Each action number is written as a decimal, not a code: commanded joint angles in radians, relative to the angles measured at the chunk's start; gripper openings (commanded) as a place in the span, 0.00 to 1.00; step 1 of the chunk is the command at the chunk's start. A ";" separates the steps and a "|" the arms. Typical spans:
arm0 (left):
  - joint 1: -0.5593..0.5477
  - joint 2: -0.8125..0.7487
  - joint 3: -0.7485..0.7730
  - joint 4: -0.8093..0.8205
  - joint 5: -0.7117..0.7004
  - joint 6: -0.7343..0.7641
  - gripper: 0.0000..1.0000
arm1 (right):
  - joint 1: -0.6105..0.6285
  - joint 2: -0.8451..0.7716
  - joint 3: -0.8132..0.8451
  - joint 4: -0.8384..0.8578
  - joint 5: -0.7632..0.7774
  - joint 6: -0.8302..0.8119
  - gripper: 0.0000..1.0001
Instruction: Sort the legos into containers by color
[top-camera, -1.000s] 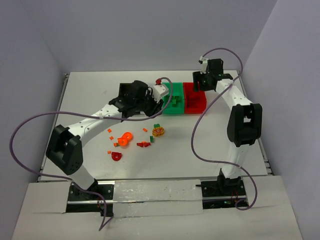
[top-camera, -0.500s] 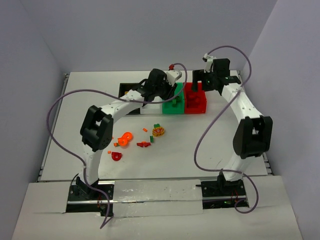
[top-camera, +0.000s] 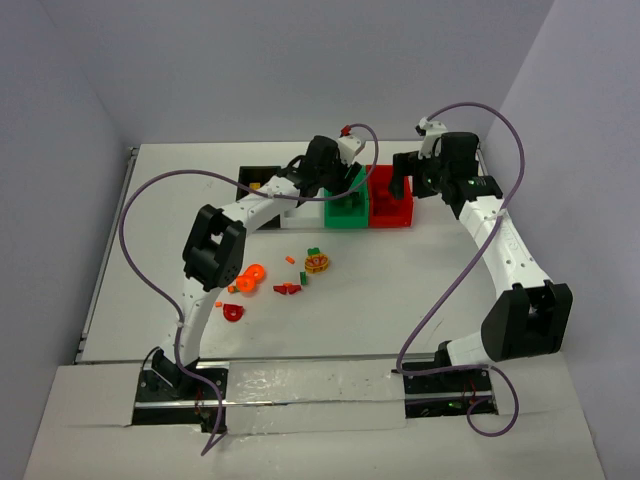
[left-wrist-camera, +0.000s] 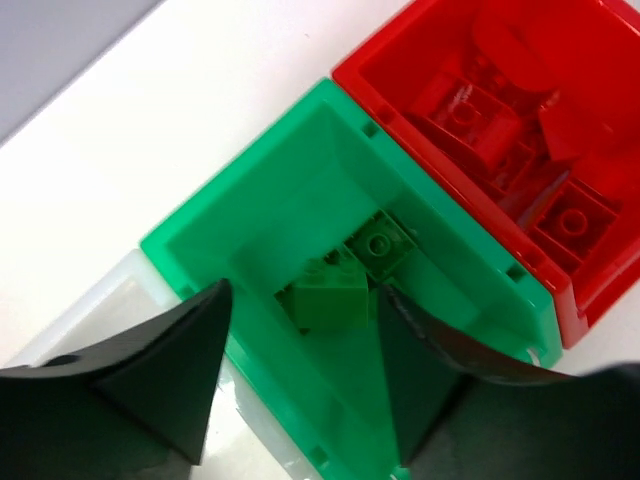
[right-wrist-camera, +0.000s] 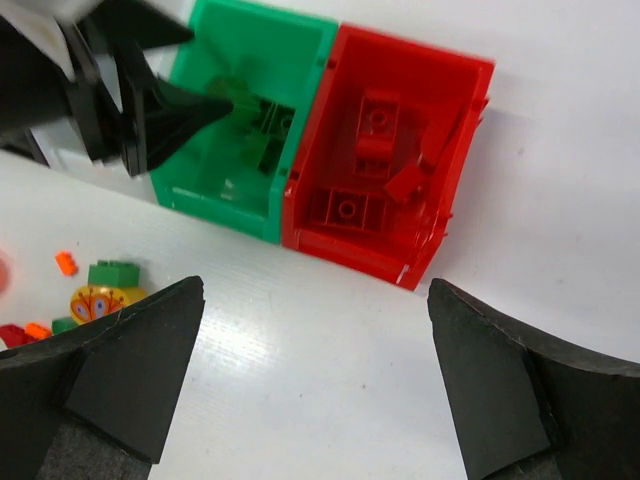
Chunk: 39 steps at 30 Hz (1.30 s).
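Hovering over the green rectangular plastic bin, centre frame, the left pincer stands open and empty, small green plastic bricks lying inside. The right pincer gapes wide, holding nothing, above the red rectangular plastic bin, upper middle, small red plastic bricks within.

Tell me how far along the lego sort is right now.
Done: red bricks lie in the red bin and green bricks in the green bin. In hand: nothing; the left gripper hangs open over the green bin and the right gripper open above the red bin, both empty. Left: loose pieces in orange, red and green lie on the table in front of the bins.
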 joint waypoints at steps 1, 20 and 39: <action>0.010 -0.033 0.086 0.023 -0.031 -0.002 0.74 | -0.004 -0.050 -0.045 0.020 -0.031 -0.013 1.00; 0.292 -0.872 -0.584 -0.235 0.400 -0.139 0.74 | 0.379 0.076 -0.008 -0.089 -0.080 -0.167 0.89; 0.323 -1.155 -0.842 -0.252 0.272 -0.134 0.74 | 0.622 0.540 0.307 -0.231 0.194 0.197 0.80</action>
